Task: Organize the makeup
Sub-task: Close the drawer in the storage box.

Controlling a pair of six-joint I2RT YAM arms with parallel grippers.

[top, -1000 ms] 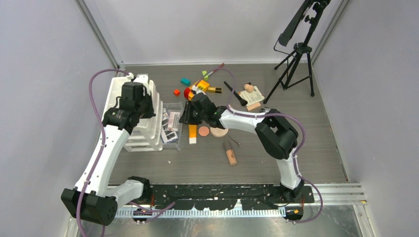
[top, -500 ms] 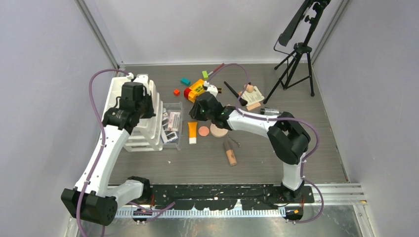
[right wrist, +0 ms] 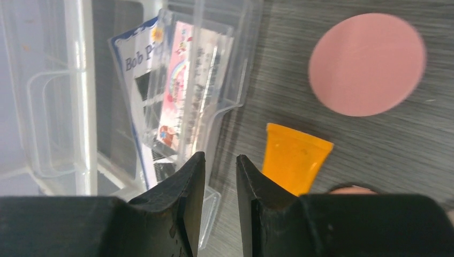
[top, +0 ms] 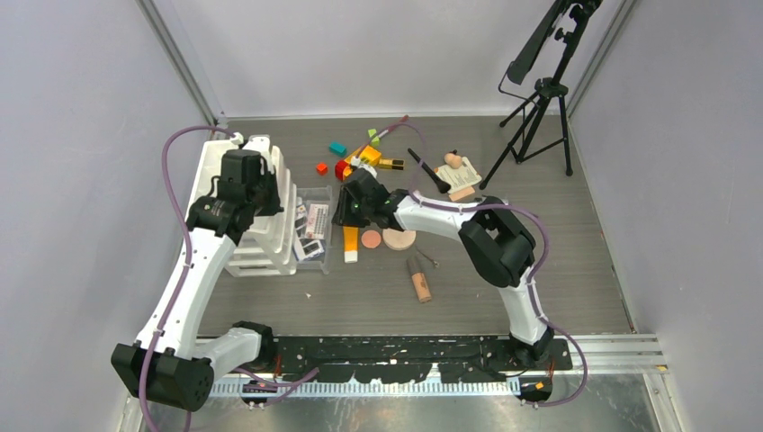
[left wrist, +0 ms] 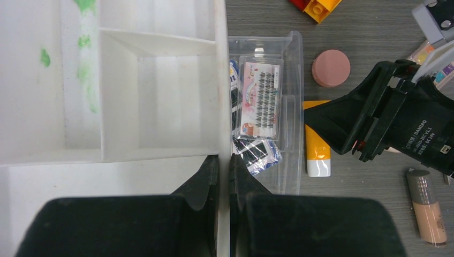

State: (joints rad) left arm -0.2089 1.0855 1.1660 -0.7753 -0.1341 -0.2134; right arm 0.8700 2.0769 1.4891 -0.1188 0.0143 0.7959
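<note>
Where the white organizer [left wrist: 160, 43] stands just beside the clear bin [left wrist: 296, 64], the left gripper [left wrist: 224, 160] is clamped shut on the organizer wall that faces the bin. Right gripper [right wrist: 220, 158] hovers low at the bin's opposite wall, jaws parted by a narrow gap, nothing pinched between them. Inside the bin: lash card [left wrist: 260, 99] plus a few other flat packets. Orange tube [left wrist: 317, 147] lies on the table just outside that opposite wall, white cap toward the arm bases. Pink compact [left wrist: 331, 68] sits near the tube's crimped end, on the side away from the bin. Beige tube [left wrist: 428, 206] lies well apart from the bin, past the right gripper.
</note>
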